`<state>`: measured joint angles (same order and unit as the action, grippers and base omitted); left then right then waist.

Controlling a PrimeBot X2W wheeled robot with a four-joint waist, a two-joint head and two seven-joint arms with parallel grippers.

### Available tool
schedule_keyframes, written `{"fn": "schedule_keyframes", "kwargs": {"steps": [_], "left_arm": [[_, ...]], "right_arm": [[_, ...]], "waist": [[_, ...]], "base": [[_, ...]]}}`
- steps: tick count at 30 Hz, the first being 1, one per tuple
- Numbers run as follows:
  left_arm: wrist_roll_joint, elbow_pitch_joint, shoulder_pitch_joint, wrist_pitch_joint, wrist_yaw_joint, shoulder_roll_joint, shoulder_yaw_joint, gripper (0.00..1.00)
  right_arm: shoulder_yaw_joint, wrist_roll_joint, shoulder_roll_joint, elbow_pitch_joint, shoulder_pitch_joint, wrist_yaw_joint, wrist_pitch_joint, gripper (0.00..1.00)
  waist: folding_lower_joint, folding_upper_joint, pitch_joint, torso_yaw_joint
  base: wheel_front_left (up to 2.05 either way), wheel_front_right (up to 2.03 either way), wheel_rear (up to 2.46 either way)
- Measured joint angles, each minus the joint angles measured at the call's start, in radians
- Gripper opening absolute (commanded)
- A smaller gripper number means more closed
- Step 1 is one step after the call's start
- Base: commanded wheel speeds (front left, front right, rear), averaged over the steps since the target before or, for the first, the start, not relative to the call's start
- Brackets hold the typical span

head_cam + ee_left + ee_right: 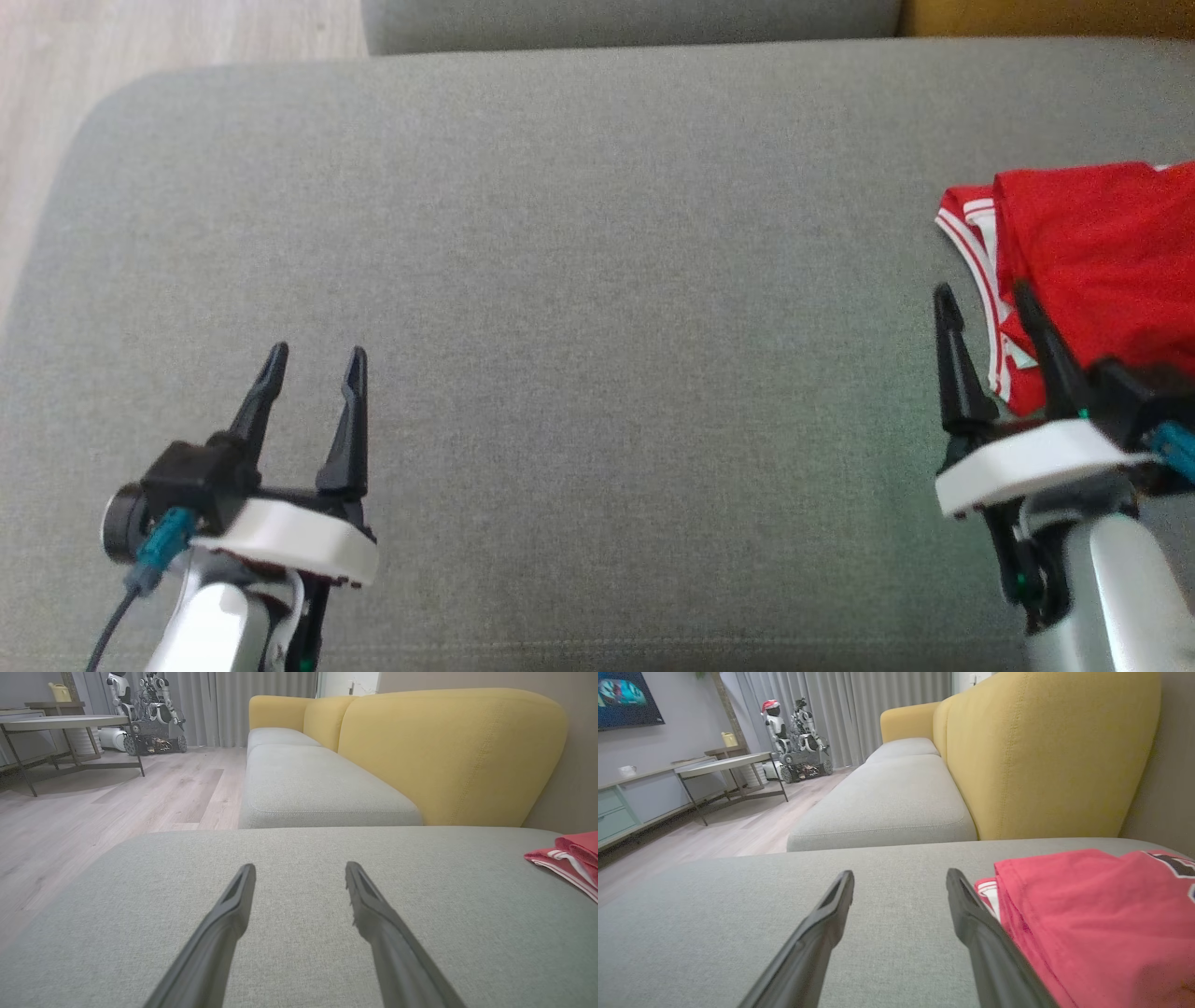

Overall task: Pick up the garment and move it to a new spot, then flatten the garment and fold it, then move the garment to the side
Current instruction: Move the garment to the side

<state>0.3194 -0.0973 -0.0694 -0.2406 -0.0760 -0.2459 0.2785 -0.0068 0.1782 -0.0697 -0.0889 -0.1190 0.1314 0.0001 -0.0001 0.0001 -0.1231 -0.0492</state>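
Garment (1092,252) position first: you have the red piece with white striped trim lying folded on the grey seat cushion (597,233), far over on the robot's right, running out of the head view at its right edge. In the right wrist view, dark print shows on the garment's top layer at the far right.

Your right claw (983,291) is released, its two dark fingers spread wide and pointing away from the robot. From the head, its outer finger crosses the red cloth of the garment. From the right wrist, that finger (971,914) runs just beside the folded red cloth, and you cannot tell whether it touches. Grey cushion fabric shows between the two fingers.

Your left claw (317,353) is also released, jaws wide apart, low over the cushion on the robot's left and well apart from the garment. In the left wrist view the garment shows as a red corner at the right edge, far from the fingers.

Beyond the cushion you can see a second grey seat with a yellow backrest (444,756), pale wood floor (117,812) to the left, and another wheeled robot (149,709) parked by grey curtains
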Motion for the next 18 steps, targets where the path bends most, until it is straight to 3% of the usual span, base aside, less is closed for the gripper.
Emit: {"fn": "schedule_keyframes", "kwargs": {"steps": [18], "left_arm": [[0.000, -0.003, 0.100, 0.010, -0.003, -0.028, 0.024, 1.00]], "right_arm": [[-0.011, -0.030, 0.010, 0.071, 0.169, 0.000, 0.051, 1.00]], "waist": [[0.0000, 0.0000, 0.130, -0.008]], "base": [[0.00, 0.00, 0.00]]}}
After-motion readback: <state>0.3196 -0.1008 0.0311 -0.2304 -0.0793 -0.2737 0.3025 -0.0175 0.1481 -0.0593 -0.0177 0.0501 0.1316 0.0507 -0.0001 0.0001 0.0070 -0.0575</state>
